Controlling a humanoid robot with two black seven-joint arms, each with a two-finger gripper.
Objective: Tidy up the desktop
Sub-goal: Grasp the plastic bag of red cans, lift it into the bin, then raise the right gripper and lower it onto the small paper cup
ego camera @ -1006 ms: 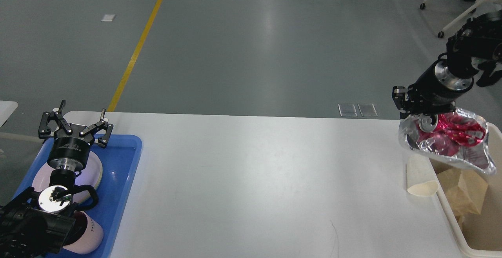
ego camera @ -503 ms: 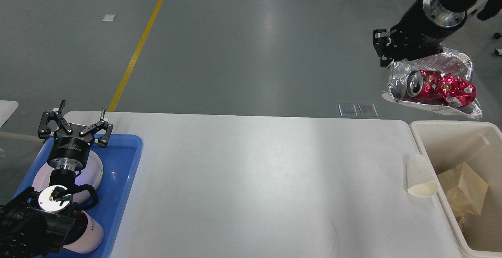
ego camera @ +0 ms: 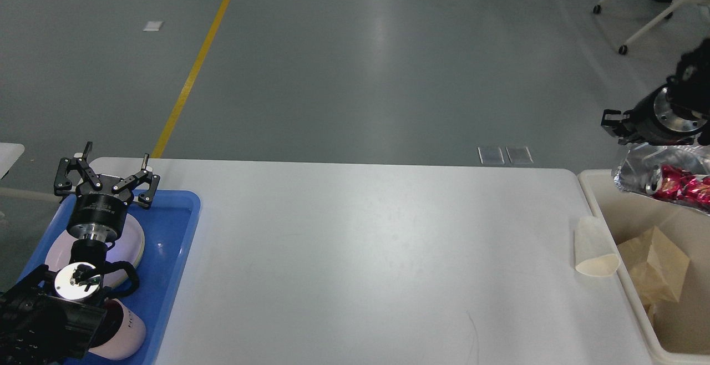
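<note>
White desktop [ego camera: 360, 254], blue tray [ego camera: 172, 243] at left, paper cup [ego camera: 594, 247] lying at right

The broad middle of the white worktop [ego camera: 355, 254] lay bare, open to a hand from either side. At its left edge a blue tray [ego camera: 177, 243] held a white plate [ego camera: 130, 243] and a cup [ego camera: 125, 331], with the left hand [ego camera: 105, 179] spread wide above them. Near the right edge a paper cup [ego camera: 594, 247] lay on its side, just beside the cream bin [ego camera: 627, 287]. Over the bin's far end the right hand [ego camera: 624, 132] gripped a foil tray [ego camera: 638, 171] carrying a red can [ego camera: 674, 182].
</note>
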